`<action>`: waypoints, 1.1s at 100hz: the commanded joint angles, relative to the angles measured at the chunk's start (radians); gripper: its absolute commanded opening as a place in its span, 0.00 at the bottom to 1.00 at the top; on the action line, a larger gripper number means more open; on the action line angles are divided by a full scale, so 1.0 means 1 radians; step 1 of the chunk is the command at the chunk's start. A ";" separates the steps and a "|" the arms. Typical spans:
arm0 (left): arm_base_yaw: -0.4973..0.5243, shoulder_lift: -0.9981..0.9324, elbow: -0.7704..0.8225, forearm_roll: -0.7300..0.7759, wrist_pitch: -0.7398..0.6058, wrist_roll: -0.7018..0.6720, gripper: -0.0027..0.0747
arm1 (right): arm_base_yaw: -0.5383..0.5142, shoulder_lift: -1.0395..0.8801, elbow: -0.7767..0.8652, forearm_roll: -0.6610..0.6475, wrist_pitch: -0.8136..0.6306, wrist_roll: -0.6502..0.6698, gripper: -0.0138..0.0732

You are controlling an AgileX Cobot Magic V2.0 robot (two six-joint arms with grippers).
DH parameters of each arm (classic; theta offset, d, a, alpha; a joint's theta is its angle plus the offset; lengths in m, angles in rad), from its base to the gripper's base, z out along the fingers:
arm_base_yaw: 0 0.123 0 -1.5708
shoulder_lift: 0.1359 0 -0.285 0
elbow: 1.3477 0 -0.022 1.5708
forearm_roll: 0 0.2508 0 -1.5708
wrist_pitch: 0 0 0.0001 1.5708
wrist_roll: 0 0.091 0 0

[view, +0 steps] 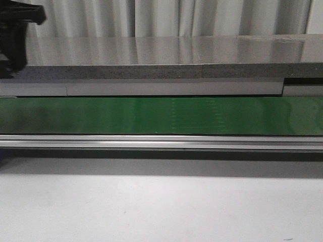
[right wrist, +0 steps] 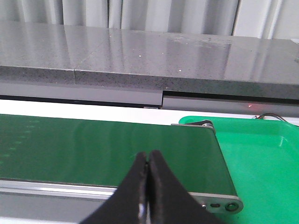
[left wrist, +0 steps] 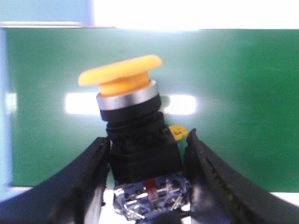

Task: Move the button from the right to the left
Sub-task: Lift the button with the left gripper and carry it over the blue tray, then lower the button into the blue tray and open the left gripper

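1. Here the left gripper (left wrist: 145,179) is clamped on the button (left wrist: 133,121), a small push-button switch with a round yellow mushroom cap, a silver ring under the cap and a blocky black body.
2. In the left wrist view, the two black curved fingers (left wrist: 84,186) press against either side of the black body, with the cap standing clear beyond the fingertips and tilted slightly.
3. The base of the switch, a clear part with metal contacts and a small red mark, sits between the fingers close to the camera.
4. Behind the button lies the long green conveyor belt (left wrist: 243,102), with a bright reflection on its surface; whether the button touches the belt cannot be told.
5. The right gripper (right wrist: 147,163) is closed on nothing, its two black fingertips pressed together with only a thin seam between them.
6. In the right wrist view it sits above the near edge of the belt, close to the belt's end with its silver metal frame (right wrist: 219,203).
7. A bright green plastic tray (right wrist: 261,163) lies just beyond that end of the belt.
8. In the front view, the belt runs across the whole width, a grey speckled stone counter (view: 161,55) lies behind it, and a white tabletop (view: 161,212) lies in front.
9. A black part of an arm (view: 17,30) shows at the upper left corner of the front view; the button itself does not appear there.
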 commanded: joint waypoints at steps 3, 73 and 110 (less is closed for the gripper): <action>0.081 -0.060 -0.029 0.016 0.006 0.082 0.36 | -0.001 0.011 -0.026 0.000 -0.081 -0.007 0.08; 0.485 0.018 -0.028 0.019 0.026 0.517 0.36 | -0.001 0.011 -0.026 0.000 -0.081 -0.007 0.08; 0.489 0.196 -0.028 0.038 -0.127 0.534 0.36 | -0.001 0.011 -0.026 0.000 -0.081 -0.007 0.08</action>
